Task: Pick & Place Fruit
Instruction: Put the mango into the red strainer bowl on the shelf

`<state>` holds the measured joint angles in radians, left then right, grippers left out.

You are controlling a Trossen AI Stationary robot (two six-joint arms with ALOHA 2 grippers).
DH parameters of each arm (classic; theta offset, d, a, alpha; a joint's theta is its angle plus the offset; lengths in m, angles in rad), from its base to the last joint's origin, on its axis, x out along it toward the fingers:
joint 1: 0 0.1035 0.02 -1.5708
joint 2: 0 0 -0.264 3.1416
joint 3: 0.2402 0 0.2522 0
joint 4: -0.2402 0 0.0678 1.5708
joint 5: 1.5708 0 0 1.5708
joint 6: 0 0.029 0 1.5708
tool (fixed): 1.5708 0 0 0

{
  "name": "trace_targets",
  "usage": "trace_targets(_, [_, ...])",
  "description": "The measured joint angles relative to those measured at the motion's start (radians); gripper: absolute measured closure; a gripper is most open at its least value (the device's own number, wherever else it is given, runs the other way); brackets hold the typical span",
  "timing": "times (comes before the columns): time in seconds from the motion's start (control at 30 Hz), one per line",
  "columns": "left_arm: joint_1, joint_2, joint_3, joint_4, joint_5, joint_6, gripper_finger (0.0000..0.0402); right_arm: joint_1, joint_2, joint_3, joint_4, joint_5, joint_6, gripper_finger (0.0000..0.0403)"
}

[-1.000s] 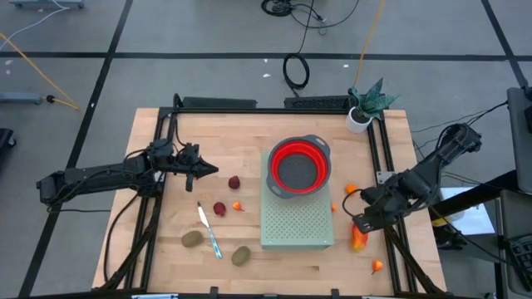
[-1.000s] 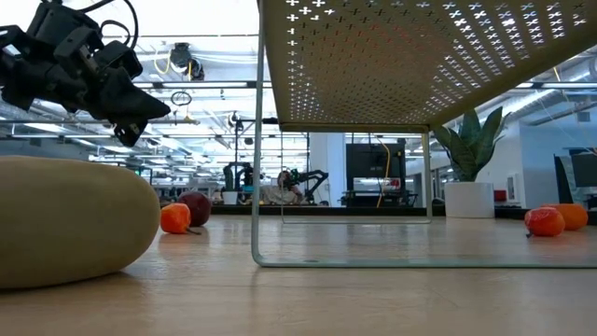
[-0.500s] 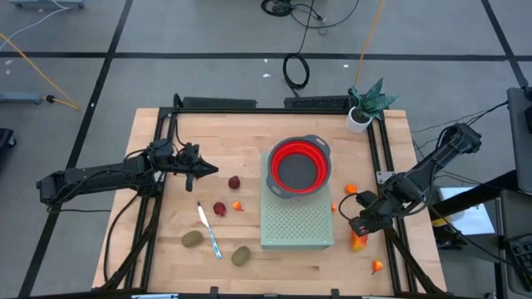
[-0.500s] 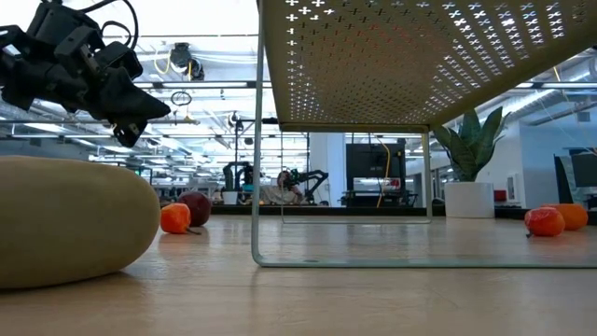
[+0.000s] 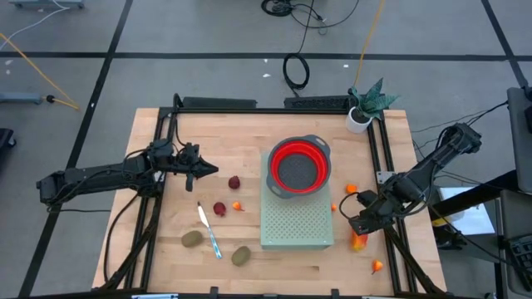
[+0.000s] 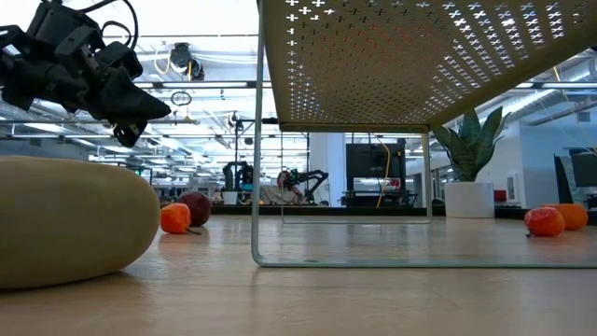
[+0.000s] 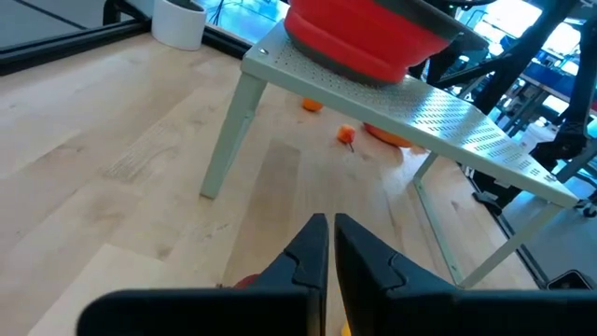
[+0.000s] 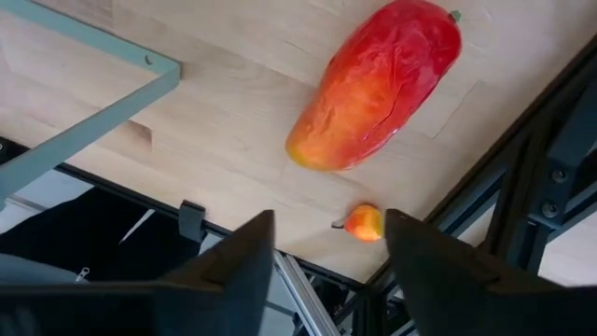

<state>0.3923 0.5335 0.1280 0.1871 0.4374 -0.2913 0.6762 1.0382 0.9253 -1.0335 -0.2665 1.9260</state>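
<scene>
A: Where does the task stand, read from the high view?

B: No fruit is visible in the red bowl (image 5: 298, 169), which sits on the perforated green stand (image 5: 297, 223) just right of the table's centre. Every piece in view lies on the wooden table (image 5: 166, 257). Nothing seems placed so far.

A: Locate the pieces, taking the stand as the clock's centre.

B: The elongated red-orange fruit (image 8: 376, 86) lies at about 3 to 4 o'clock, just beside the stand, with the right gripper (image 8: 328, 245) above it. A tiny orange ball (image 8: 365, 223) lies close to it in the right wrist view. Two more small orange balls (image 5: 351, 189) sit near 3 o'clock. The dark red balls (image 5: 235, 182) are at about 9 o'clock, another orange ball (image 5: 238, 206) beside them, and the brown-green ovals (image 5: 241, 255) near 8, either side of the blue-handled knife (image 5: 209, 232).

A: And the grippers?

B: The right gripper's fingers stand apart with nothing between them; the large fruit rests free on the wood. The left gripper (image 7: 330, 254) hangs at 10 o'clock, well apart from the stand, fingers pressed together and empty.

A: What remains?

B: Seemingly everything: each piece awaits its grasp and carry.
</scene>
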Motion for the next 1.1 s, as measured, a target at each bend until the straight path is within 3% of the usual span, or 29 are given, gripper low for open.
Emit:
trace_targets(0.2, [0.0,0.0,0.0,0.0,0.0,0.002,0.038,0.0,0.0,0.0,-0.007,0.001,0.001,0.0116])
trace_targets(0.37, [0.0,0.0,0.0,-0.001,0.0,0.006,0.038,0.0,0.0,0.0,-0.007,0.004,0.013,0.0077])
trace_targets(0.6, [0.0,0.0,0.0,-0.001,0.0,0.031,0.038,0.0,0.0,-0.027,-0.001,0.003,0.071,0.0072])
trace_targets(1.1, [0.0,0.0,0.0,-0.003,-0.001,0.051,0.038,0.0,0.0,-0.125,0.212,0.0,0.078,0.0067])
